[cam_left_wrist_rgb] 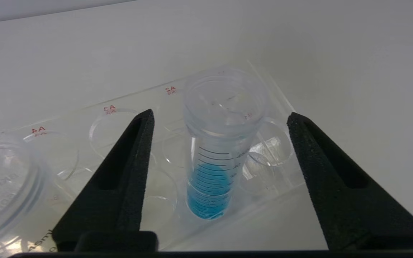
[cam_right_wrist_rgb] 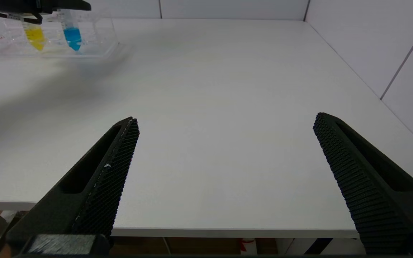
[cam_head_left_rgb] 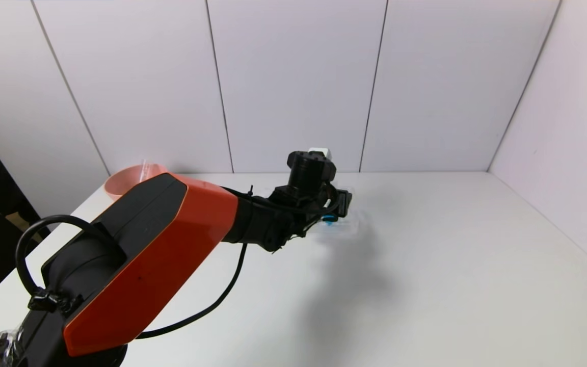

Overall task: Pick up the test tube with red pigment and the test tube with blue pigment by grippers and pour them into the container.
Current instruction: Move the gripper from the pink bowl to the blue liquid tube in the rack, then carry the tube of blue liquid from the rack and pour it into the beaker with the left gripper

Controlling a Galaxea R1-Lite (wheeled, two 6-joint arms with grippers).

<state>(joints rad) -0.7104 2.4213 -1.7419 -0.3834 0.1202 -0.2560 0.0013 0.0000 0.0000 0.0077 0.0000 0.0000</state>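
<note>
Your left gripper (cam_left_wrist_rgb: 221,116) hangs over the clear tube rack (cam_left_wrist_rgb: 127,114) near the far middle of the white table (cam_right_wrist_rgb: 228,107), its fingers apart on either side of the test tube with blue pigment (cam_left_wrist_rgb: 215,150), not touching it. That tube stands upright in a rack hole, bright blue liquid filling its cone-shaped tip. A yellow-liquid tube (cam_right_wrist_rgb: 34,36) stands just left of it. Your right gripper (cam_right_wrist_rgb: 224,125) waits at the table's near edge, fingers wide apart, holding nothing.
</note>
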